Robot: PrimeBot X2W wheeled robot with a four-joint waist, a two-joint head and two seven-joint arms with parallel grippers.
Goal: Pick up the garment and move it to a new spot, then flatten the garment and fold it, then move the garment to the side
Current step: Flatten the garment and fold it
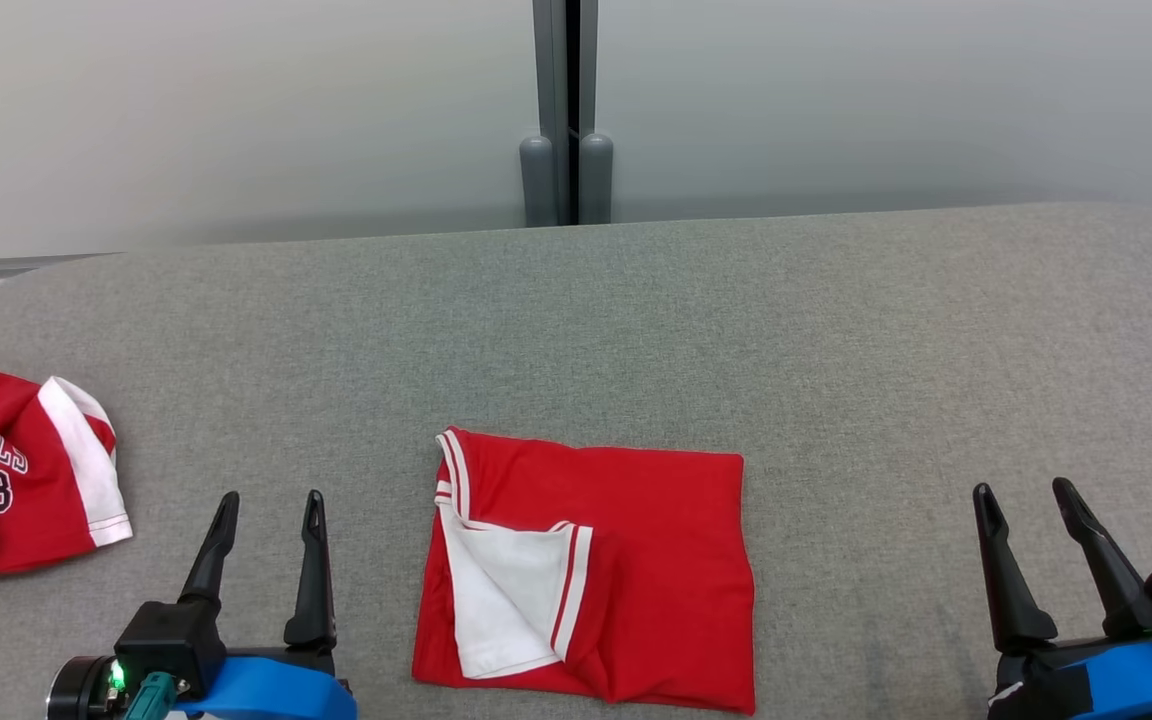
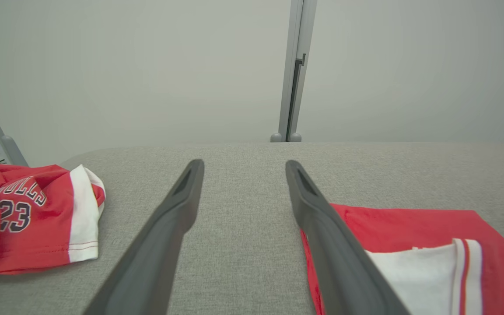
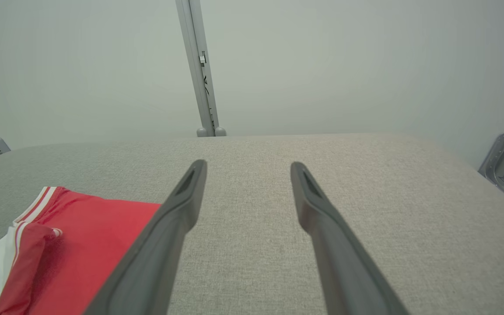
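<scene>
Since the garment (image 1: 626, 570) is thin knit cloth, red with white trim, we judge it light, limp and quick to lose its shape: it will sag from any single hold, and its folded layers can slide over one another. It lies as a neat folded rectangle at the near middle of the grey top (image 1: 636, 320), between our two grippers and touching neither, with a white-lined flap turned back on its left half. Our left gripper (image 1: 271, 497) stands just to its left, fingers apart and empty; our right gripper (image 1: 1023, 488) stands well off to its right, fingers likewise spread with nothing between them. The fold does not look done to us, so what comes next is probably laying the flap flat, before any move to the side. For such a move we would take hold at the left and right edges together, pinching every layer at once close to the top, and lift only a little so the stack does not droop open. The loose flap is a poor place to grip, since it would peel away alone. A crumpled jersey (image 1: 16, 480) lies at the far left, well apart from the garment.
</scene>
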